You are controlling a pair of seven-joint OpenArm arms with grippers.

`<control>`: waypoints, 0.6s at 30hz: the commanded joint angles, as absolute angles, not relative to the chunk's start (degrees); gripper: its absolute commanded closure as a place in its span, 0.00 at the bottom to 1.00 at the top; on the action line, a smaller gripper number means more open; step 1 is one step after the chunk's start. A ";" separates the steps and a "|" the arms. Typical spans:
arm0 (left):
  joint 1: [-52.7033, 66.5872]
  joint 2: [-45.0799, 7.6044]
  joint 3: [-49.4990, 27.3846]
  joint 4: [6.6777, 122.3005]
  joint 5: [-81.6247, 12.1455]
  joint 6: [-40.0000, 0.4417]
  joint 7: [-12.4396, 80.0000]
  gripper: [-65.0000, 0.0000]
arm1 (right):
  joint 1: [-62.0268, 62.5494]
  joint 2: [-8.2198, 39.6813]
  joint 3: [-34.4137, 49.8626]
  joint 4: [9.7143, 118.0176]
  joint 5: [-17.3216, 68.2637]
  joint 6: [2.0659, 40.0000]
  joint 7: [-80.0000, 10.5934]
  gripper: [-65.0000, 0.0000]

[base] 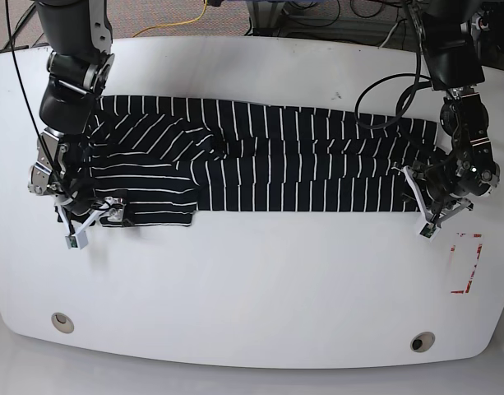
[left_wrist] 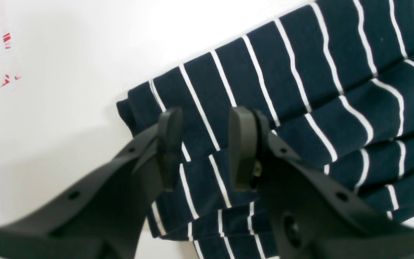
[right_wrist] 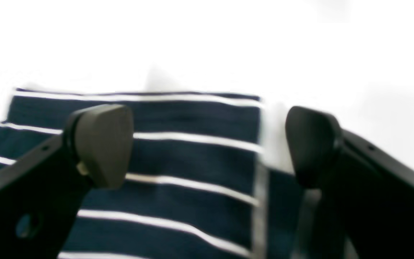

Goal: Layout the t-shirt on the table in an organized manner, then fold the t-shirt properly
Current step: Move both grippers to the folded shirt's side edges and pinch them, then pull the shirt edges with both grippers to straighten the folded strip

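The t-shirt (base: pixel 268 160), black with thin white stripes, lies stretched sideways across the white table (base: pixel 260 288), with creases along its middle. In the base view my left gripper (base: pixel 418 197) is at the shirt's right end. The left wrist view shows that gripper (left_wrist: pixel 205 147) open, hovering over a folded, layered corner of the t-shirt (left_wrist: pixel 300 82), with no cloth pinched. My right gripper (base: pixel 91 218) is at the shirt's left end, by a folded-in sleeve. In the right wrist view it (right_wrist: pixel 207 144) stands wide open over the striped t-shirt (right_wrist: pixel 192 158) near its edge.
A red rectangular mark (base: pixel 467 262) lies on the table just below my left gripper, and it also shows in the left wrist view (left_wrist: pixel 7 37). Two round metal holes (base: pixel 62 322) (base: pixel 422 341) sit near the front edge. Cables run behind the table's far edge.
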State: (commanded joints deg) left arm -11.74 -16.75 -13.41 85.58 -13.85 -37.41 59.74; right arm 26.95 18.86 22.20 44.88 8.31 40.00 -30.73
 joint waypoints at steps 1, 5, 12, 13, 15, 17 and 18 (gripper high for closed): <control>-11.74 -16.75 -13.41 85.58 -13.85 -37.41 59.74 0.69 | 26.95 18.68 22.20 44.88 8.31 40.00 -30.73 0.05; -11.74 -16.75 -13.41 85.58 -13.76 -37.41 59.74 0.69 | 26.95 18.51 22.20 44.88 8.31 40.00 -30.73 0.24; -11.74 -16.75 -13.41 85.58 -13.67 -37.41 59.74 0.69 | 27.30 17.71 22.11 44.88 8.40 40.00 -30.73 0.77; -11.74 -16.75 -13.41 85.49 -13.67 -37.41 59.74 0.69 | 27.30 17.71 22.11 44.88 8.40 40.00 -30.81 0.85; -11.74 -16.75 -13.41 85.49 -13.67 -37.41 59.74 0.69 | 27.38 17.71 22.02 44.97 8.40 40.00 -31.52 0.95; -11.74 -16.75 -13.41 85.41 -13.67 -37.41 59.74 0.69 | 27.47 17.71 22.02 45.49 8.40 40.00 -33.01 0.94; -11.74 -16.75 -13.41 85.41 -13.67 -37.41 59.74 0.69 | 27.47 17.71 22.02 45.93 8.40 40.00 -33.27 0.94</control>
State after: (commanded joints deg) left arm -11.74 -16.75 -13.41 85.41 -13.67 -37.41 59.74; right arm 27.47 17.71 22.02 45.93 8.40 40.00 -33.27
